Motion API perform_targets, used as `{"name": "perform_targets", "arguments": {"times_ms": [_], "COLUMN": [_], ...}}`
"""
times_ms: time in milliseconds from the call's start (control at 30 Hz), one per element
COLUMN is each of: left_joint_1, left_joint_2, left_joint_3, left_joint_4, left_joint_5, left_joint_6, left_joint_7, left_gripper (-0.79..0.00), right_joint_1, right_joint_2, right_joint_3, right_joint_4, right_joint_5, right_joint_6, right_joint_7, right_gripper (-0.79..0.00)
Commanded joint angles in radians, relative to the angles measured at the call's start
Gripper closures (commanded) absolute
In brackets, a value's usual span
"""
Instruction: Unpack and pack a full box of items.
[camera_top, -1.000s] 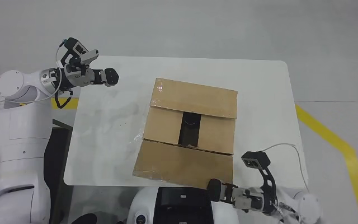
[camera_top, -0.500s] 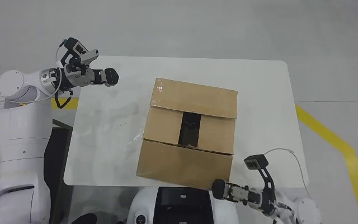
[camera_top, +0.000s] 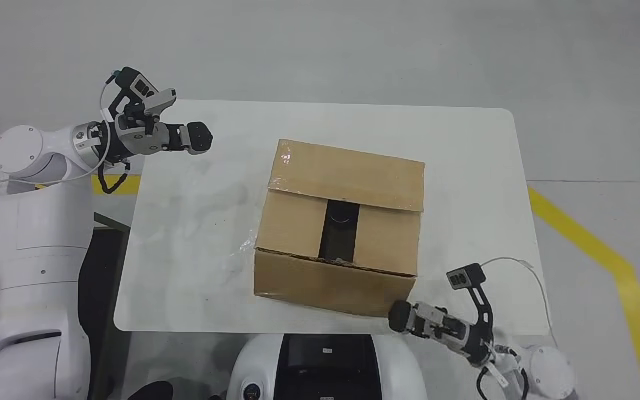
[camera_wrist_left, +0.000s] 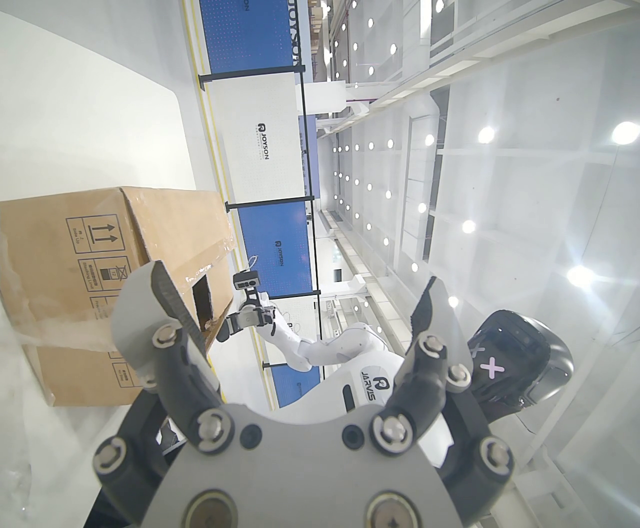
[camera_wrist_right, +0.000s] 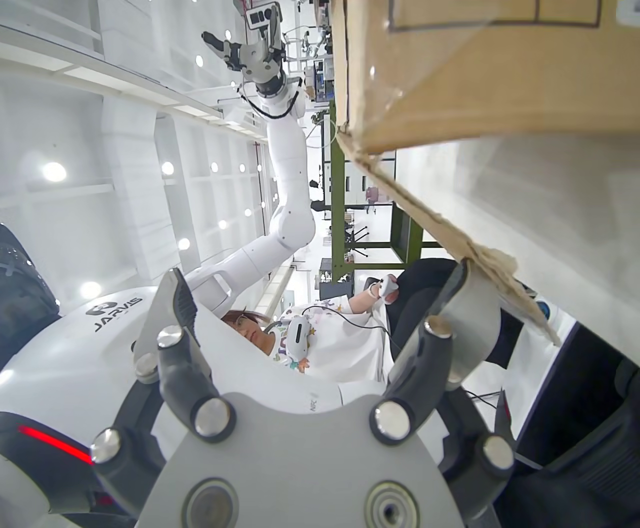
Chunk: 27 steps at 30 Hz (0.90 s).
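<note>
The cardboard box sits at the centre of the table in the top view, a dark slot open between its top panels. The right claw is at the lower right, by the box's near corner. In its wrist view the right claw is spread wide and holds nothing, though 1 finger touches the frayed end of the near flap, which angles away from the box wall. The left claw is in the upper left, well apart from the box, also wide open and empty.

The step looks like working that flap clear. It probably calls for pushing near the flap's free end and following its fold line, since a sideways shove could slide the box across the table with nothing bracing it.

Only a dark rounded shape shows through the slot, so I cannot tell what the box contains. I also cannot tell whether the finger is pressing the flap or merely resting on it.
</note>
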Motion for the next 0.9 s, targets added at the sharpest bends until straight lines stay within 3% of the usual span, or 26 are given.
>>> {"name": "perform_targets", "arguments": {"times_ms": [0, 567, 867], "left_joint_1": [0.000, 0.000, 0.000], "left_joint_2": [0.000, 0.000, 0.000], "left_joint_3": [0.000, 0.000, 0.000], "left_joint_4": [0.000, 0.000, 0.000], "left_joint_5": [0.000, 0.000, 0.000], "left_joint_6": [0.000, 0.000, 0.000], "left_joint_7": [0.000, 0.000, 0.000], "left_gripper": [-0.785, -0.785, -0.785], "right_joint_1": [0.012, 0.070, 0.086], "right_joint_2": [-0.001, 0.000, 0.001], "right_joint_3": [-0.005, 0.016, 0.025], "right_joint_4": [0.009, 0.068, 0.042], "right_joint_5": [-0.009, -0.048, -0.038], "right_joint_6": [0.002, -0.005, -0.015], "right_joint_7": [-0.020, -0.128, -0.129], "right_gripper": [-0.785, -0.785, -0.785]}}
